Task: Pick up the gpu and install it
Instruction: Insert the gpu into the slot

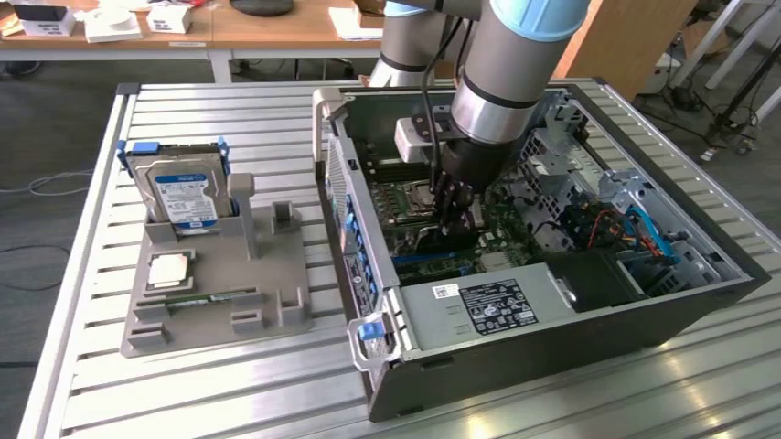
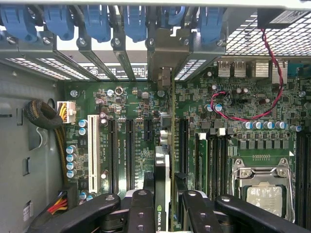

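Observation:
My gripper [image 1: 456, 208] reaches down inside the open computer case [image 1: 550, 329], over the green motherboard [image 2: 131, 104]. It is shut on the gpu [image 2: 162, 179], a thin dark card seen edge-on between the two black fingers [image 2: 141, 208], standing upright over the expansion slots. The card's silvery metal bracket [image 2: 163, 60] stands against the case's rear slot openings, under the blue latches [image 2: 97, 22]. In the exterior view the dark card [image 1: 430, 241] hangs just below the fingers, close to the board. Whether its edge sits in the slot is hidden.
A grey holder [image 1: 214, 274] on the slatted table at the exterior view's left carries the silver hard drive [image 1: 181, 192], a processor chip [image 1: 168, 270] and a slim memory stick [image 1: 208, 297]. Inside the case are the processor socket [image 2: 265, 191], a white slot [image 2: 91, 153] and red wires [image 2: 228, 116].

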Tool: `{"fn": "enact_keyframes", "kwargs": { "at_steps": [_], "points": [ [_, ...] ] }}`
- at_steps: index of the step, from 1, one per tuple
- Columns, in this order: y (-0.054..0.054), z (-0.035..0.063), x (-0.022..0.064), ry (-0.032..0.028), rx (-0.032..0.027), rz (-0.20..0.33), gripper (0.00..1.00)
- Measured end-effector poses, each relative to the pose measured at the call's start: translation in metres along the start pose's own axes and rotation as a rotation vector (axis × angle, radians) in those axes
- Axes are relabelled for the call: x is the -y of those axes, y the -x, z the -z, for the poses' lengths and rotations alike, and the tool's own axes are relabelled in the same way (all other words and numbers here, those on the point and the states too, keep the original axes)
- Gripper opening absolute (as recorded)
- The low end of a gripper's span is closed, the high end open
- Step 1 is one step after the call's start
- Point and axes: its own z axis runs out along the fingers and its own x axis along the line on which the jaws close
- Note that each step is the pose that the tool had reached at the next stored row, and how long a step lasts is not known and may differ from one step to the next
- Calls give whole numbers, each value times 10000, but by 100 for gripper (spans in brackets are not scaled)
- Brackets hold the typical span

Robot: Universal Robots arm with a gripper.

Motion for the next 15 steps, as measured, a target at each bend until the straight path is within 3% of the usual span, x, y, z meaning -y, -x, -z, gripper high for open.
{"fn": "enact_keyframes", "kwargs": {
  "at_steps": [15],
  "points": [
    [0,-15,1,-2,3,0,27]
  ]
}}
